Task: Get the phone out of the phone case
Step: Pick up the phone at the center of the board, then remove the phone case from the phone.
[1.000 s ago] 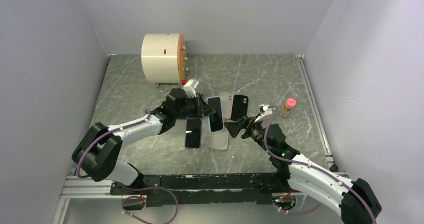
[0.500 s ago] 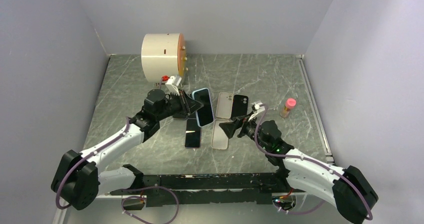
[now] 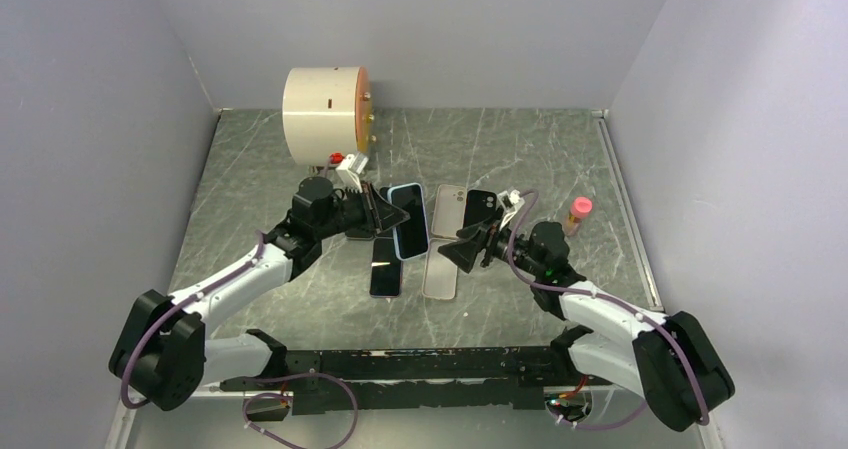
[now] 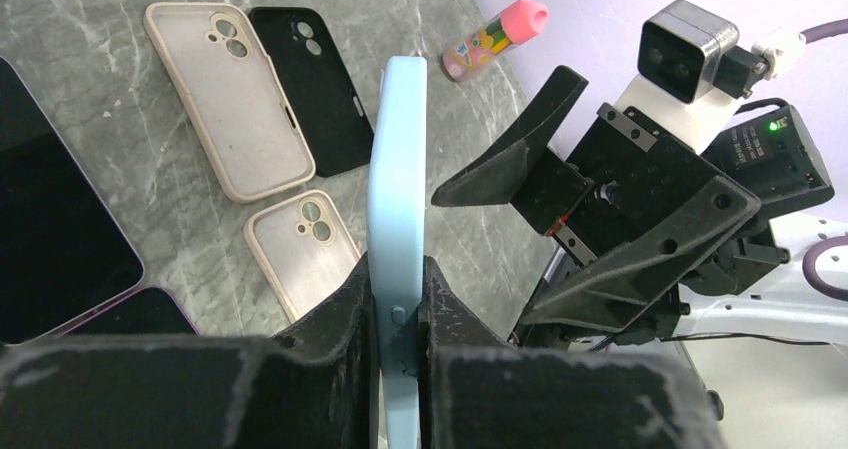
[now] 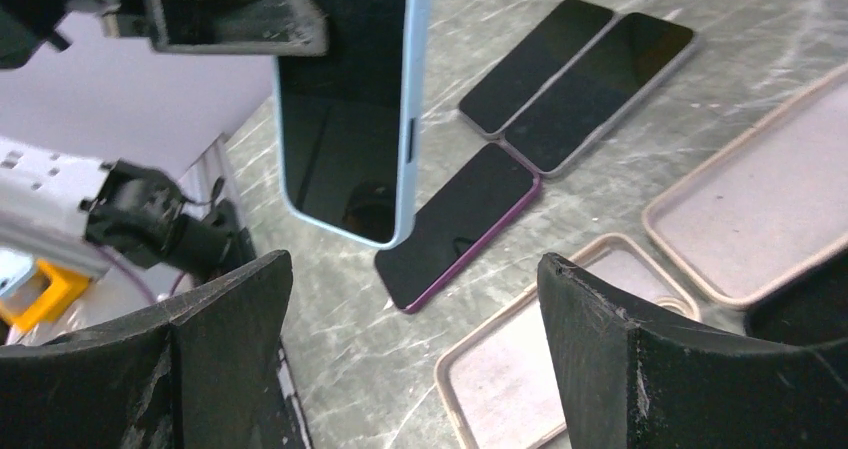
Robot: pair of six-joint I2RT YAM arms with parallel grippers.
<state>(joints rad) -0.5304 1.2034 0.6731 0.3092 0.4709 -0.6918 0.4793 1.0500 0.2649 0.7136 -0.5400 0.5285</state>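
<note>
Pale lavender walls are seen around a grey marbled worktop [image 3: 520, 139], on which loose cases [image 4: 225, 99] and bare phones [image 5: 575, 69] are laid. The phone [image 3: 409, 219], seated in its light blue case [image 4: 397, 169], is held off the worktop, clamped between the left fingers [image 4: 340, 304]. The right fingers [image 5: 215, 349] are spread wide near it, with nothing gripped.

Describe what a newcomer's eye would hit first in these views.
First, the light-blue cased phone, held off the table mid-scene and clamped in the left hand. The right hand gapes wide open just beside it, not yet on it. Below them, empty cases and bare phones lie flat on the marbled table, and a white drum sits back left.
</note>
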